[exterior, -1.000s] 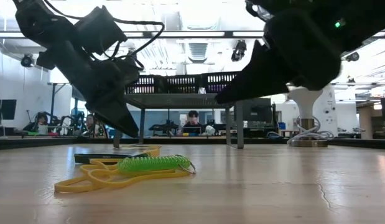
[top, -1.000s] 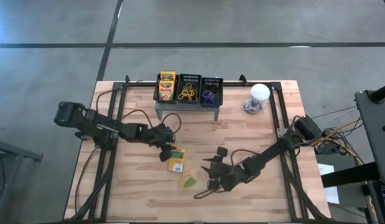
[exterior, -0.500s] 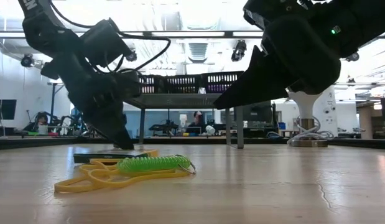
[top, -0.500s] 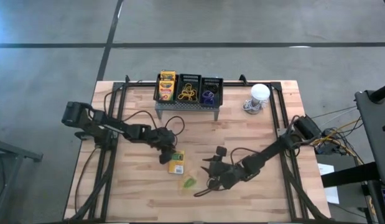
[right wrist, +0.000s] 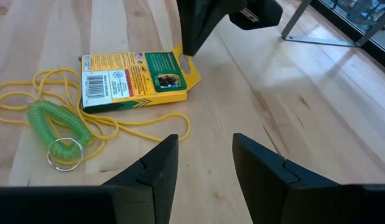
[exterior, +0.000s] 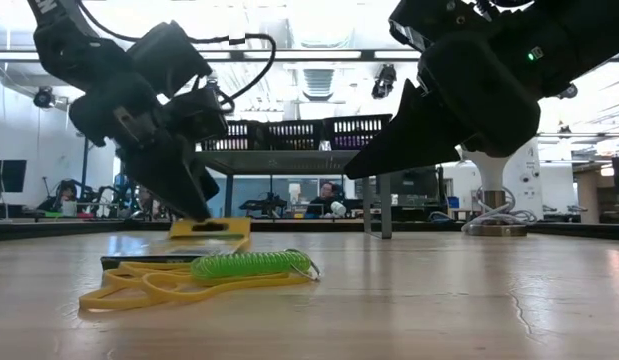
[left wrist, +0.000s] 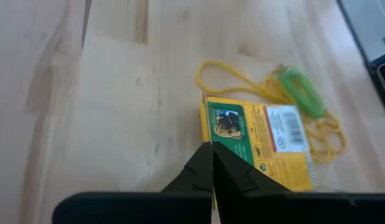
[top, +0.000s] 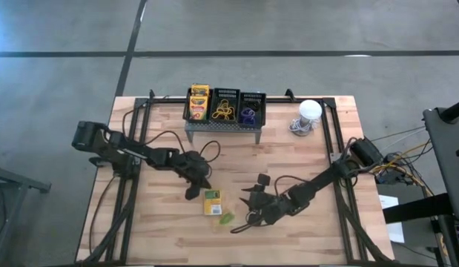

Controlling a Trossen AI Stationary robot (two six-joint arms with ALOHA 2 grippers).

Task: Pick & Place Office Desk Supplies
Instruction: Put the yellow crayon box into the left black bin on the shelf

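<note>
Yellow-green crayon box [top: 211, 202] lies mid-table, near edge; left gripper [top: 193, 189] pinched shut on its tab end. Light, stiff card, probably crushable. Right gripper [top: 253, 202] hovers beside, parted, empty.

A grey perforated metal stand [top: 222, 127] sits at the far edge of a wooden table [top: 155, 230], a white dome object [top: 309, 112] beside it; beyond, a person [exterior: 325, 197] sits at a desk.
</note>
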